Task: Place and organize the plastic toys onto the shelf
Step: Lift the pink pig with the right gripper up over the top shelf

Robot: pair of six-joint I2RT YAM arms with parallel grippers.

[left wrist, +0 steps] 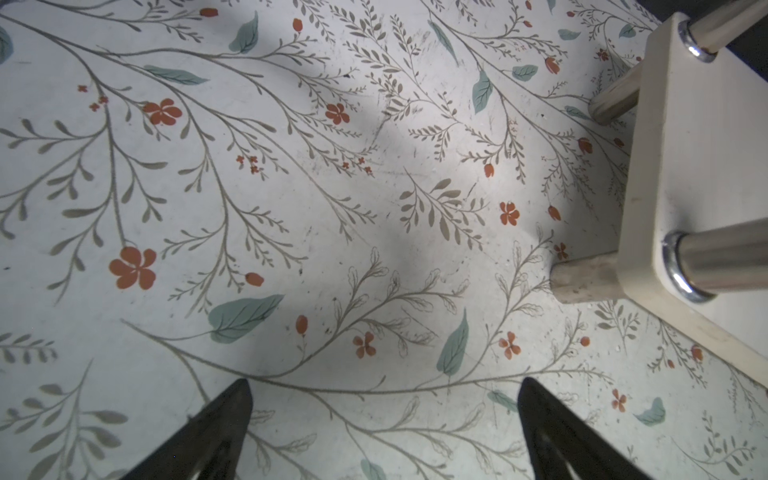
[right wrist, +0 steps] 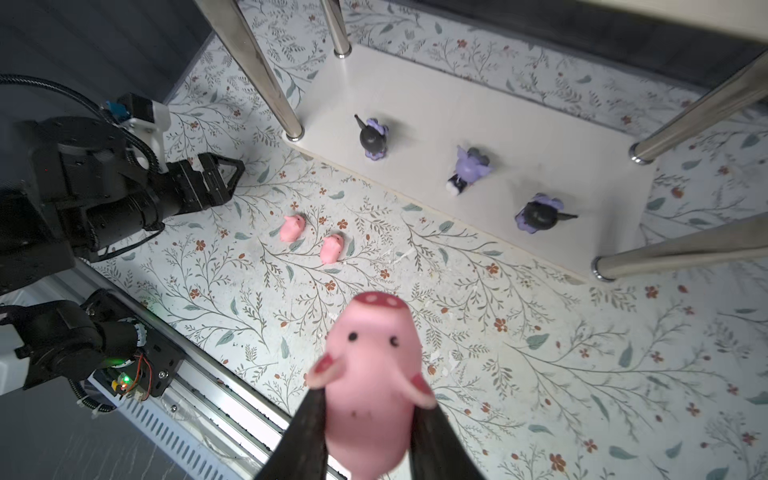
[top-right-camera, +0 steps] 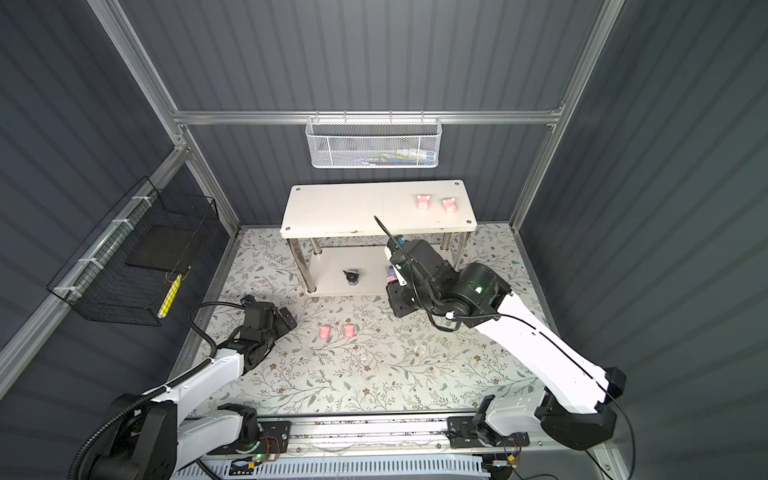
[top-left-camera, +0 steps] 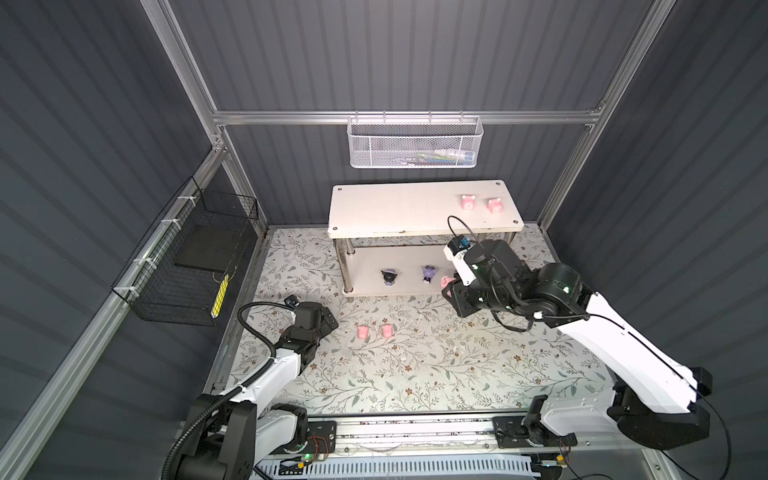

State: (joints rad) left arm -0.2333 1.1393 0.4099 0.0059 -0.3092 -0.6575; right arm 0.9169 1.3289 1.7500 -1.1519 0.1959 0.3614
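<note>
A pink pig [right wrist: 368, 365] was gripped at its flanks by the clenched right hand [right wrist: 370, 411], above the table [right wrist: 540, 374] near the shelf [top-left-camera: 395, 212]. It was judged light, smooth and slippery, best pinched mid-body. The left hand [left wrist: 384, 386] was seen released and empty.

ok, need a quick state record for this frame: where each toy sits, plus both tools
shelf: white, two tiers
top-tier pigs: two, pink, toward the right end
lavender figurines: three, on the lower tier
loose pigs: two, pink, on the mat in front of the shelf
right tool: shut on held pig, pink, near the lower tier's front right
left tool: open, empty, over the mat left of the loose pigs
</note>
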